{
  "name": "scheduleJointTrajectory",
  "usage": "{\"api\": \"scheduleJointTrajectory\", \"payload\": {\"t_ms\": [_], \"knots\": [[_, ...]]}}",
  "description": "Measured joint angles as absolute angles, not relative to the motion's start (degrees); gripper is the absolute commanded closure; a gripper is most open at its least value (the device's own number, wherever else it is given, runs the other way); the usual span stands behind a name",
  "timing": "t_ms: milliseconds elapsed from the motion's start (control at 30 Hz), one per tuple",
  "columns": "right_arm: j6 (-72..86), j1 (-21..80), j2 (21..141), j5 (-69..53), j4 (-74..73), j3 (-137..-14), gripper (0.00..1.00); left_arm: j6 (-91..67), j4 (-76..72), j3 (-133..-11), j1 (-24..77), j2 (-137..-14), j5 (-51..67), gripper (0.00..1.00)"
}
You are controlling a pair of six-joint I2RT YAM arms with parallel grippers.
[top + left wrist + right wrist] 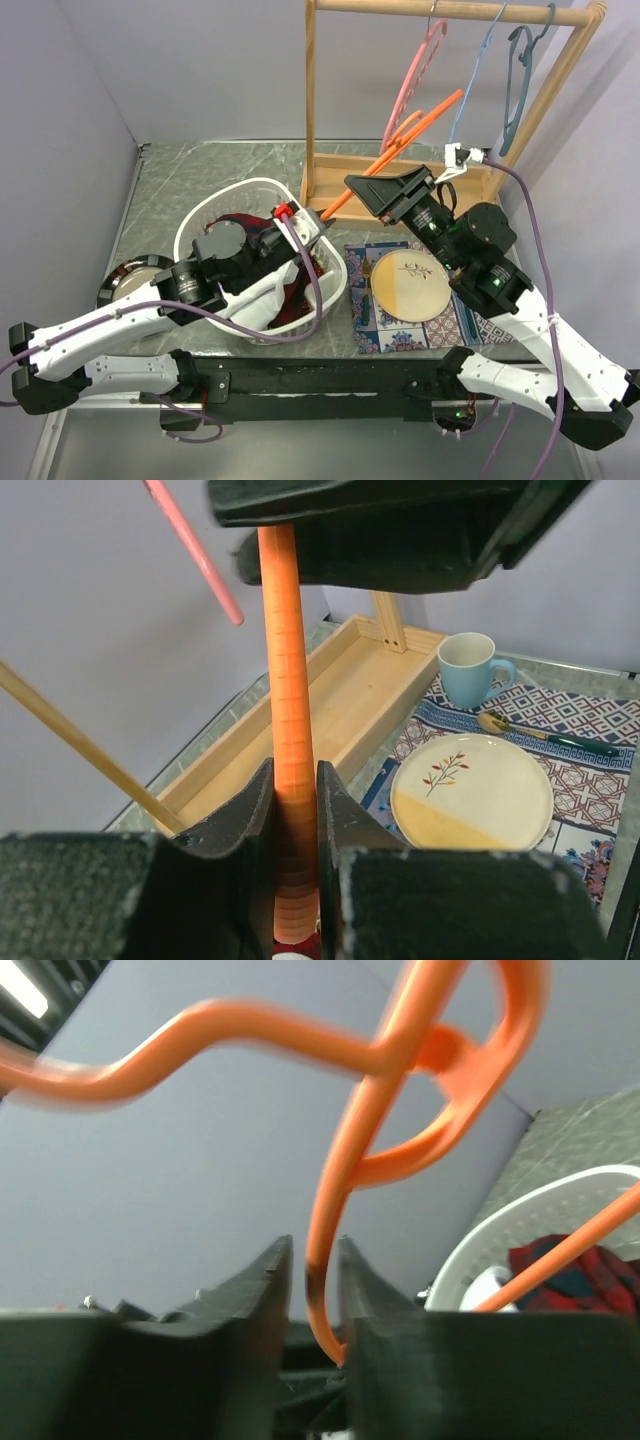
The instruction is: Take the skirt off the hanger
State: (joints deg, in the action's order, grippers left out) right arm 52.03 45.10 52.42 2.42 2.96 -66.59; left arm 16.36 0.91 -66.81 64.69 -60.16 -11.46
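Observation:
The tartan skirt (288, 300) lies bunched inside a white laundry basket (200, 215); a bit of it shows in the right wrist view (575, 1272). The pink hanger (415, 70) hangs bare on the wooden rack's rail and shows as a pink rod in the left wrist view (195, 555). My left gripper (300, 228) is over the basket, shut on the lower bar of an orange hanger (290, 700). My right gripper (355, 185) is opening around the hook end of that same orange hanger (400, 1050), which slants up toward the rack (400, 140).
The wooden rack (400, 190) stands at the back, with a light blue hanger (480, 70) and a teal hanger (520, 80) on its rail. A plate (410, 285) lies on a patterned mat, with a mug (470, 665) and spoon (520, 730). A metal bowl (135, 280) sits at the left.

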Motion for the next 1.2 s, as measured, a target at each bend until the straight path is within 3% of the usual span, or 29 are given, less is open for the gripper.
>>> {"api": "scheduleJointTrajectory", "payload": {"t_ms": [33,100,133,200,433,667,1200], "knots": [[51.7,45.1,51.9,2.1,3.0,-66.1,0.31,16.1,1.2,-66.8,64.9,-60.1,-12.0,0.99],[50.9,45.1,50.6,1.5,2.8,-65.3,0.22,15.2,2.0,-66.8,65.2,-59.6,-13.4,0.99],[50.2,45.1,49.9,1.0,2.7,-65.1,0.1,14.7,2.5,-66.8,65.2,-59.3,-14.0,0.99],[49.0,45.1,48.1,0.4,2.5,-64.7,0.01,13.4,3.8,-66.8,65.3,-58.0,-15.9,0.99],[45.6,45.1,38.0,2.2,-1.0,-61.2,0.0,9.9,8.3,-69.9,65.3,-54.6,-22.7,0.99],[43.8,45.1,30.1,5.8,-2.8,-60.2,0.0,6.7,15.5,-82.9,64.5,-62.4,-29.3,0.99],[41.6,45.1,26.7,6.2,-5.4,-59.4,0.0,-1.3,30.9,-111.1,52.1,-84.4,-22.5,0.99]]}}
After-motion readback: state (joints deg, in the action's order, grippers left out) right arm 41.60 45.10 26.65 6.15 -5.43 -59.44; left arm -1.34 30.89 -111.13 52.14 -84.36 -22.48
